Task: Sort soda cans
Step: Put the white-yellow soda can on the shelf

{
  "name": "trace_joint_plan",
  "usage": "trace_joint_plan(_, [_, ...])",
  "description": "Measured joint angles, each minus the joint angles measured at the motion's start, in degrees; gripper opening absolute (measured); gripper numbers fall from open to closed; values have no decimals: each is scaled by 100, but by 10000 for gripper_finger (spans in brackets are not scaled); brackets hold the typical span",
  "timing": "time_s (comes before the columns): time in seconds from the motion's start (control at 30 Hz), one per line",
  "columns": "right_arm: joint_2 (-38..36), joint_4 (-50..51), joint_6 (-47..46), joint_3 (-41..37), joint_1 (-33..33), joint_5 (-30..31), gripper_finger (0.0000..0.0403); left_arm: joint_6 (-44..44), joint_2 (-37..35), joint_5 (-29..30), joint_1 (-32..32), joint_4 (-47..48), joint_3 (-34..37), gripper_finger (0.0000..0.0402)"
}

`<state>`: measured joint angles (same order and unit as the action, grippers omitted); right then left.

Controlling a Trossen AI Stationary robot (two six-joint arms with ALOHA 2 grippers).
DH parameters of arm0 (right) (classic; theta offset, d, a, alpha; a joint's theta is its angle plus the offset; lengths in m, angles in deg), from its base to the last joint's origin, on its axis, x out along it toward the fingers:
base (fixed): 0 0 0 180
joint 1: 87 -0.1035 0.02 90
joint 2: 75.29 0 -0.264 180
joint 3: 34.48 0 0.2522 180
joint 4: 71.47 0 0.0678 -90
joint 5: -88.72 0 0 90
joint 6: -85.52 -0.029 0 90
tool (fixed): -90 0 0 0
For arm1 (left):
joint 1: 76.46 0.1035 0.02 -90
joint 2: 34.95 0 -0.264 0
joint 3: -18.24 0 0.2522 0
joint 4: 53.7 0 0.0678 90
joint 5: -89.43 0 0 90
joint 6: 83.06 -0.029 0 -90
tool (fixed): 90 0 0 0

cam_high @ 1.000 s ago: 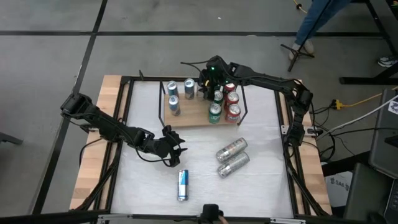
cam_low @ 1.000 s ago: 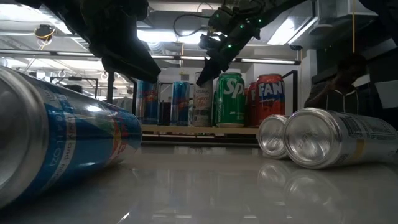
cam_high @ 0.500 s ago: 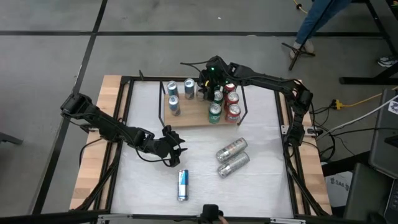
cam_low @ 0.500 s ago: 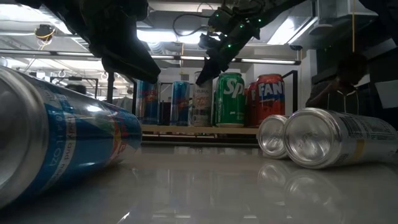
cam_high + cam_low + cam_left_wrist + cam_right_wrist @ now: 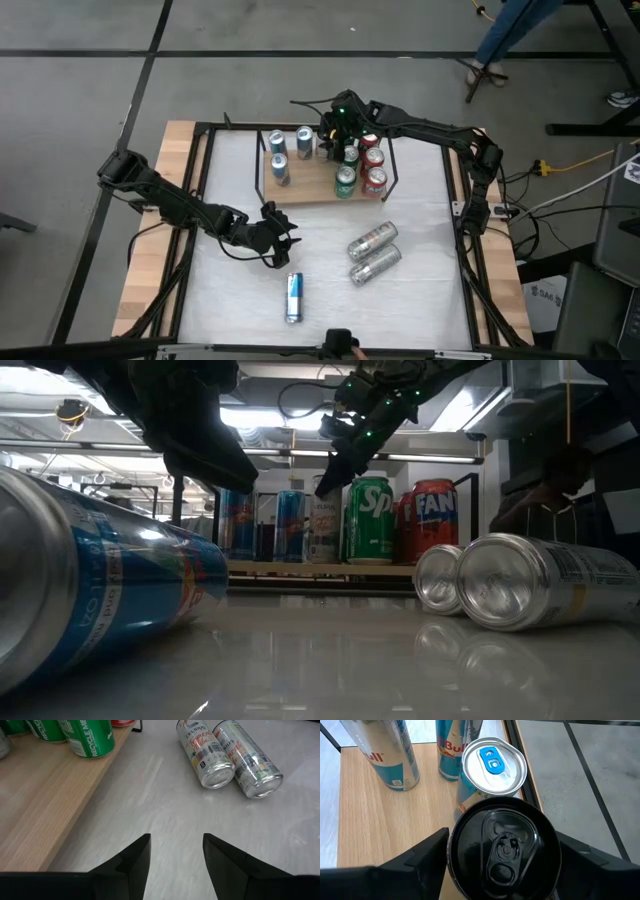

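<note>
A wooden board (image 5: pixel 310 190) at the far middle of the table holds upright cans: blue-and-silver ones (image 5: pixel 281 168) on its left part, green (image 5: pixel 345 180) and red ones (image 5: pixel 375 181) on its right part. My right gripper (image 5: pixel 335 130) is over the board's far side, its fingers around a black can (image 5: pixel 502 845). My left gripper (image 5: pixel 285 237) hovers open and empty over the table's middle (image 5: pixel 175 837). A blue-and-silver can (image 5: pixel 293 297) lies on its side near the front edge. Two silver cans (image 5: pixel 372 240) (image 5: pixel 375 264) lie side by side to its right. My right gripper has the black can between its two fingers, one finger (image 5: pixel 427 852) against each opposite side of the can's wall just under the top rim (image 5: pixel 457 827). The fingers come from above, pointing down. The can stands upright, top up. Its own body hides its base.
A blue-and-silver can with a blue tab (image 5: pixel 494 762) stands right beside the black can, with two more (image 5: pixel 392 755) farther along the board. A black wire frame (image 5: pixel 392 165) surrounds the board. The table has a black rail (image 5: pixel 200 180) along its edges. A person's legs (image 5: pixel 505 35) show beyond the far right corner.
</note>
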<state>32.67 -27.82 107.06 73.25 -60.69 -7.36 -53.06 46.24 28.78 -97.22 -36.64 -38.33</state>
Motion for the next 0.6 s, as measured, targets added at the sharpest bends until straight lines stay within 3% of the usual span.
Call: trace_joint_plan(0.6, [0, 2, 0, 0, 0, 0, 285, 1, 0, 0, 1, -38, 0, 174])
